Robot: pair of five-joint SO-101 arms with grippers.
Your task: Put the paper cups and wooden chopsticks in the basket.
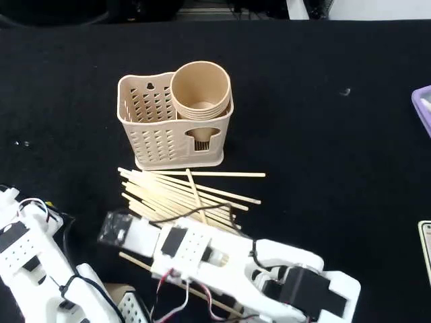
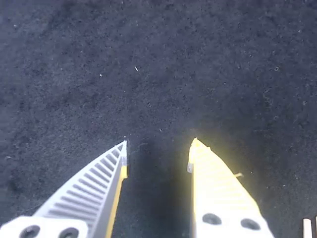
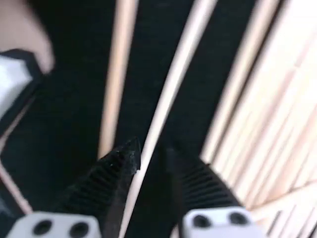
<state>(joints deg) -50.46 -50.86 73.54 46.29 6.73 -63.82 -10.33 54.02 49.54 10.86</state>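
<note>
1. Two arms sit at the 6 o'clock edge of the black worktop (image 1: 323, 134). The right arm lies across the 6 o'clock end of the wooden chopsticks (image 1: 182, 192) and hides part of the heap.
2. Right pincer (image 3: 151, 148): the jaws stand a narrow gap apart, low over the heap. One chopstick (image 3: 171, 94) runs between them, not clamped.
3. Left pincer (image 2: 158, 144): open about halfway, holding nothing, over bare worktop at 7 o'clock.
4. One basket (image 1: 151, 134) stands at 12 o'clock of the heap, just beside its nearest sticks. It has two compartments.
5. Paper cups (image 1: 201, 91): one nested stack, upright in the 3 o'clock compartment. About four rims show.
6. Chopsticks: well over a dozen, overlapping too much for an exact count, all on the worktop.
7. One purple thing (image 1: 423, 108) lies at the 3 o'clock edge, well apart.
</note>
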